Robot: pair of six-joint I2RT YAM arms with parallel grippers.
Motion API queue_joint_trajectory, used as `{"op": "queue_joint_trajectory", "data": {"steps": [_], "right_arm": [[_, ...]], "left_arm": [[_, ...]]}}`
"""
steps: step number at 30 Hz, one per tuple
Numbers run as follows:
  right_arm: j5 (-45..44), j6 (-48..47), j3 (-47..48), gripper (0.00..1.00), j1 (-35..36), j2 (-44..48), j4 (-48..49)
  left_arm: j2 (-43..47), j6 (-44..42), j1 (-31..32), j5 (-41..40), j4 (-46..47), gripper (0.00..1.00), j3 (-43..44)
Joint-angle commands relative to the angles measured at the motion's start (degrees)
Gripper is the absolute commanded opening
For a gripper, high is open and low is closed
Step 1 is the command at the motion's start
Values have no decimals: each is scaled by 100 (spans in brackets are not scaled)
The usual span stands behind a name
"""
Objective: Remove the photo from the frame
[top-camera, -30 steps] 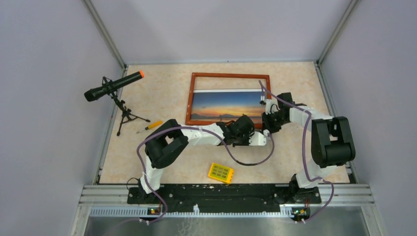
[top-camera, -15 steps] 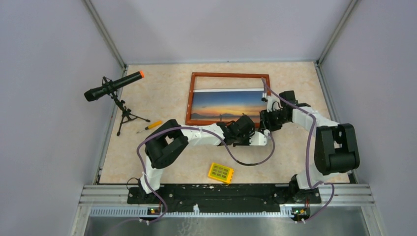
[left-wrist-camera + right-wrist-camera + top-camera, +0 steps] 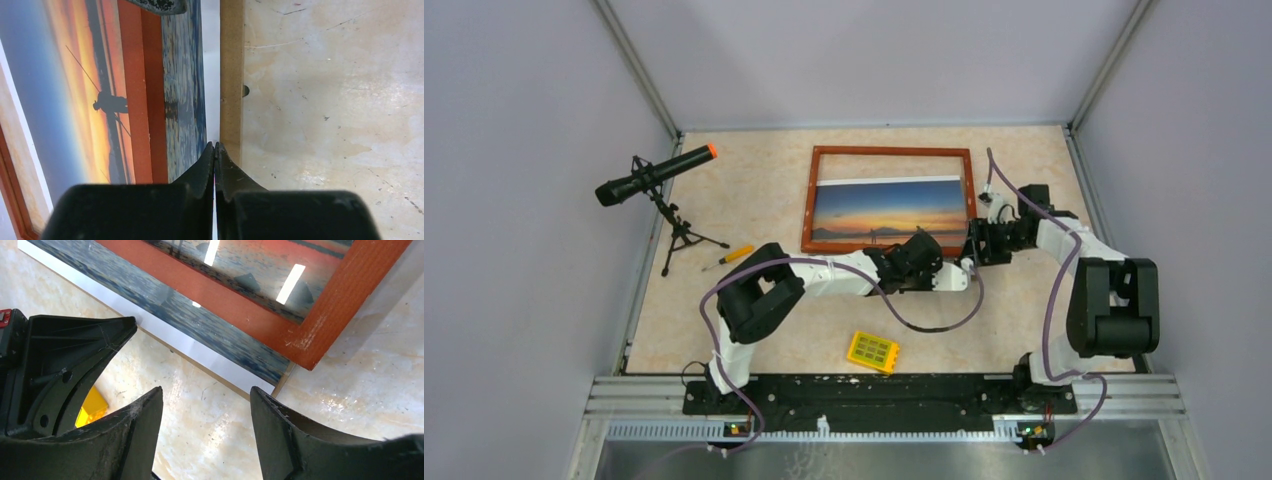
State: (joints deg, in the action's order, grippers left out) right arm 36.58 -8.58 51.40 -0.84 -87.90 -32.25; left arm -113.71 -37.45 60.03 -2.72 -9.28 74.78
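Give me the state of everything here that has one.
the frame: lying flat.
the photo: sticking partly out under the frame's near rail.
left gripper: shut, tips at the photo's white margin.
right gripper: open, holding nothing.
telescope on tripod: standing upright.
yellow block: lying flat.

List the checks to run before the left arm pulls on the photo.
1. Left claw shut at the white margin of the photo: ok.
2. Photo alone pinched, not the backing board too: cannot tell.
3. Photo edge sticks out past the near rail of the frame: ok.
4. Right claw open and holding nothing: ok.
5. Right claw bracing the frame: not ok, it sits apart from the corner.
6. Yellow block apart from the photo: ok.
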Motion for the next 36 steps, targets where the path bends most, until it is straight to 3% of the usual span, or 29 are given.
{"op": "queue_joint_trajectory", "data": {"steps": [1, 6, 20, 28, 36], "right_arm": [[530, 109, 22, 65, -190, -97, -37], [372, 264, 66, 68, -242, -216, -54], [563, 471, 118, 63, -944, -550, -312], [1450, 573, 53, 49, -944, -1088, -64], [1615, 813, -25, 44, -944, -1335, 334]], "left_arm": [[317, -14, -84, -216, 317, 0, 95], [280, 10, -135, -211, 354, 0, 98], [235, 22, -259, -160, 350, 0, 155], [220, 11, -273, -140, 308, 0, 224], [196, 5, -281, -110, 287, 0, 243]]}}
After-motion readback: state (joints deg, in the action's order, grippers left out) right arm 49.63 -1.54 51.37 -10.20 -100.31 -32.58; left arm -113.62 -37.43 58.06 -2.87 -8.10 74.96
